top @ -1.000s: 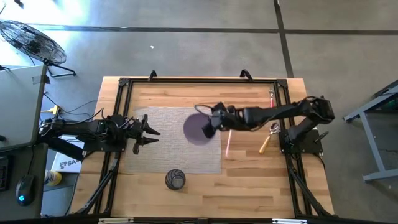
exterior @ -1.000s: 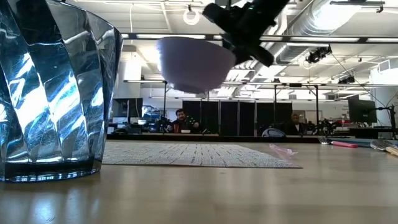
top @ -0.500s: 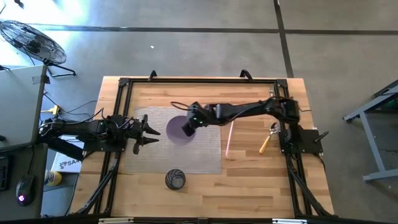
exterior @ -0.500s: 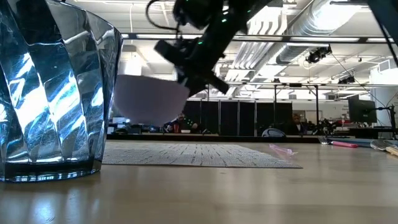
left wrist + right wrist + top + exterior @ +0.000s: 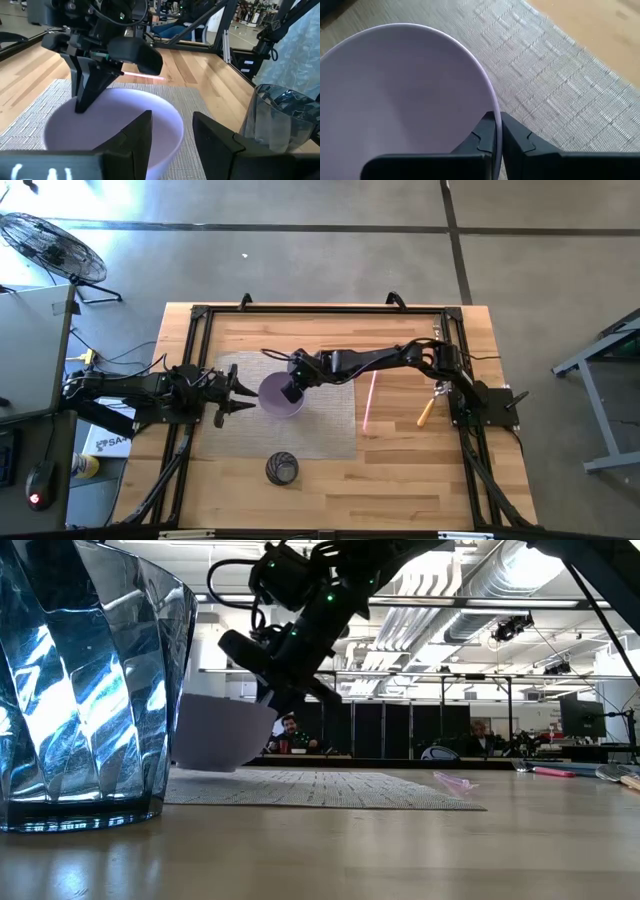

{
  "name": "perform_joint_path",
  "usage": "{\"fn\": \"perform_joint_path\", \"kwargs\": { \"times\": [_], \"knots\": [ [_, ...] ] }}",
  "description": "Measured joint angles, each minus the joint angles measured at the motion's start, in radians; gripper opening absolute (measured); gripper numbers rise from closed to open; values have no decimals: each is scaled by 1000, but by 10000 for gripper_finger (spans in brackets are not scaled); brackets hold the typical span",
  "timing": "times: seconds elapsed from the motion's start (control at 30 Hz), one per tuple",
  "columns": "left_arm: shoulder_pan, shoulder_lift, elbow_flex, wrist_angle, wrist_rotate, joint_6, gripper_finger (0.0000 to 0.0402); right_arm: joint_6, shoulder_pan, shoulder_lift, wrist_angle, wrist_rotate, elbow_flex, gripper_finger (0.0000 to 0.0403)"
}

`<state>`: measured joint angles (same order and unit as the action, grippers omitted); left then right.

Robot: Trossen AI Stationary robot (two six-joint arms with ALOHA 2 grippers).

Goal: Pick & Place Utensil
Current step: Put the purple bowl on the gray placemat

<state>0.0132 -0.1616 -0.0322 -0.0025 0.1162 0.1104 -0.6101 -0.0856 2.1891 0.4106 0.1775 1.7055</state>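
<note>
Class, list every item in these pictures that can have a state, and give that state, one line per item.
Purple bowl: empty, upright, gripped by its rim, low over the mat.
Right gripper: jaws shut on the bowl rim.
Left gripper: jaws open, holding nothing, beside the bowl.
Woven mat: lying flat.
Glass tumbler: upright, empty.
Pink utensil: lying on the table.
</note>
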Motion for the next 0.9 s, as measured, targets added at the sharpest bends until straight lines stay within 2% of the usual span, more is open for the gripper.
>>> {"fn": "perform_joint_path", "kwargs": {
  "times": [0.13, 0.57, 0.7, 0.8, 0.9],
  "knots": [
    [0, 0, 0, 0, 0, 0, 140, 50, 0, 0, -18, 4, 0, 19],
    [0, 0, 0, 0, 0, 0, 140, 39, 0, -2, -31, 29, -5, 81],
    [0, 0, 0, 0, -1, 0, 140, 84, -6, -39, -31, 6, -7, 105],
    [0, 0, 0, 0, -1, 0, 140, 157, -6, -94, 13, 12, -7, 123],
    [0, 0, 0, 0, -1, 0, 140, 222, -5, -148, 136, 14, -6, 134]
  ]
}}
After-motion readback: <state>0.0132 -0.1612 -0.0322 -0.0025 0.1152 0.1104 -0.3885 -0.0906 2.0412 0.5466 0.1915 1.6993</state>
